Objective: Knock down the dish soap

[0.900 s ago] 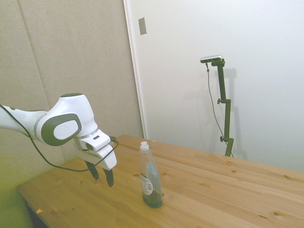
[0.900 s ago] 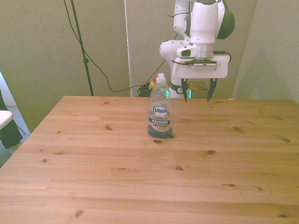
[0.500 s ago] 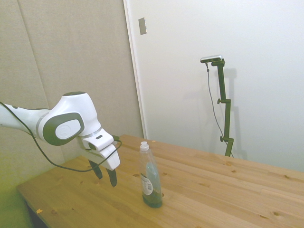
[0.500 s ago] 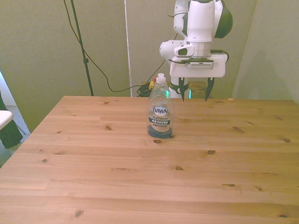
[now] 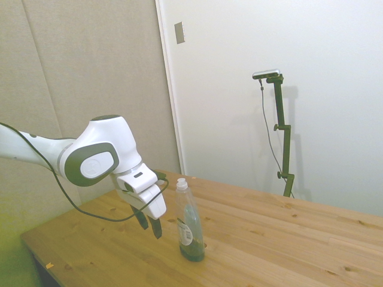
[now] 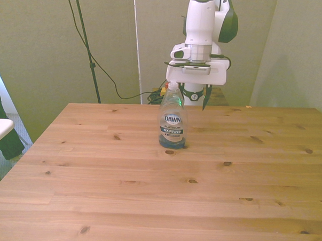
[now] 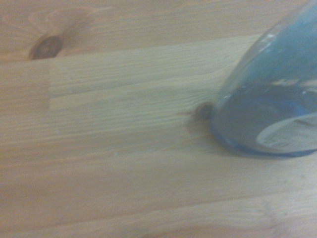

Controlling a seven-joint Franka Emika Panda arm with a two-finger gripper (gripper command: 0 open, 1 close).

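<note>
Teal dish soap point(image 5: 190, 230) upright on table point(image 6: 147, 194), spread gripper point(image 5: 149, 224) just behind; needing sideways push near cap.

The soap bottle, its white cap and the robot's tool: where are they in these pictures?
soap bottle point(image 6: 172, 126): front view, on its label.
white cap point(image 5: 181, 184): side view, on the cap's side.
tool point(image 5: 149, 223): side view, midway between its dark fingertips.

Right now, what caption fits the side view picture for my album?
White arm's open gripper hangs just behind the upright dish soap on the wooden table.
</note>
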